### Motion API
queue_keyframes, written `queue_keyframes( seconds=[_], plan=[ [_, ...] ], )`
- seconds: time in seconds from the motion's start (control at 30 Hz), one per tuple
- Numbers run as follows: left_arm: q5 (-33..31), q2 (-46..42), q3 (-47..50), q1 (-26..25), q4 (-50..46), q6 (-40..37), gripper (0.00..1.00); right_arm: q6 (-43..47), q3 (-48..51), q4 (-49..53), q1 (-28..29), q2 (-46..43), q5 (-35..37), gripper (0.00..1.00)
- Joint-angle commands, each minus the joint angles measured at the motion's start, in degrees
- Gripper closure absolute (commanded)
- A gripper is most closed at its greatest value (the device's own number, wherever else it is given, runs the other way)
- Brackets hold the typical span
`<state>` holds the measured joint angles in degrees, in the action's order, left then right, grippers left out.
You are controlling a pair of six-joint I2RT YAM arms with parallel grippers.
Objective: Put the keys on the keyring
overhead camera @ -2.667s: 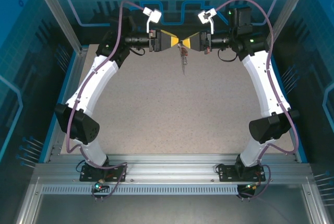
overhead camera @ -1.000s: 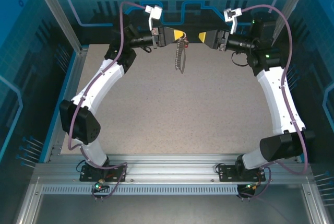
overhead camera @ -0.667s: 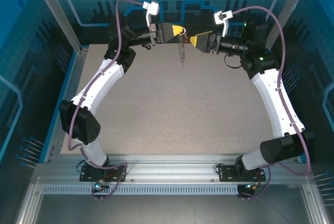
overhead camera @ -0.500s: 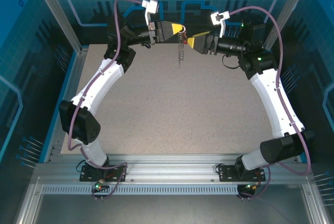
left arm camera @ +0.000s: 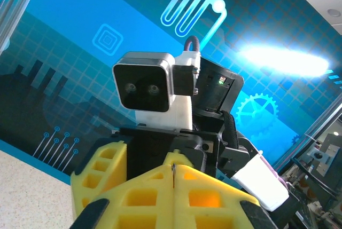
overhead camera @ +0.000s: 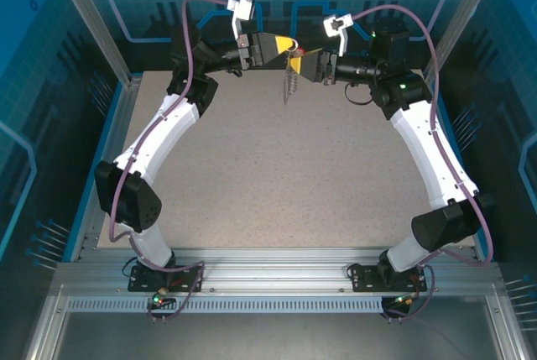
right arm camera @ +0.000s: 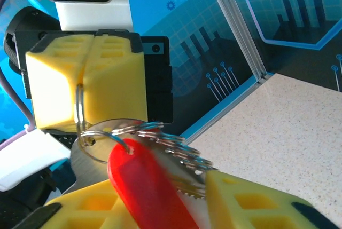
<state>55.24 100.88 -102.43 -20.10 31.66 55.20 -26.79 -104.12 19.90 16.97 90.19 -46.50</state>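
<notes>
Now right gripper (overhead camera: 300, 65) has moved left, up to left gripper (overhead camera: 287, 44) (clamped on keyring (overhead camera: 289, 85)); right jaws flank key (right arm camera: 149, 191), can't tell if gripping.

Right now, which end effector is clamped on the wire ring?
The left end effector: its yellow fingers pinch the wire ring. The right end effector sits at the red key hanging from it.

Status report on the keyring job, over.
Left gripper shut on keyring, hanging above the table. Right gripper fingers flank the red key, grip unclear. Nothing seen blocking.
</notes>
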Motion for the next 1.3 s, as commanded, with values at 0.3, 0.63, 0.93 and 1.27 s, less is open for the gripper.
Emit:
queue_keyframes(
  seconds=[0.3, 0.63, 0.93, 1.27],
  plan=[
    [-4.44, -1.08, -0.98, -0.1, 2.09, -2.02, 1.0, 2.74, -1.36, 3.25, 0.82, 0.16, -3.83, 1.0],
    [-5.41, -1.08, -0.09, -0.12, 3.14, -1.95, 1.0, 4.89, -5.21, 6.96, 4.84, 3.45, -5.25, 1.0],
    [-6.36, -1.81, 1.42, -0.11, 3.03, -3.06, 1.0, 6.74, -8.78, 10.57, 7.19, 6.09, -6.14, 1.0],
    [-8.04, -3.42, 3.34, 0.07, 1.54, -5.68, 1.0, 6.21, -2.79, 9.62, 4.89, 2.53, -4.93, 1.0]
  ],
)
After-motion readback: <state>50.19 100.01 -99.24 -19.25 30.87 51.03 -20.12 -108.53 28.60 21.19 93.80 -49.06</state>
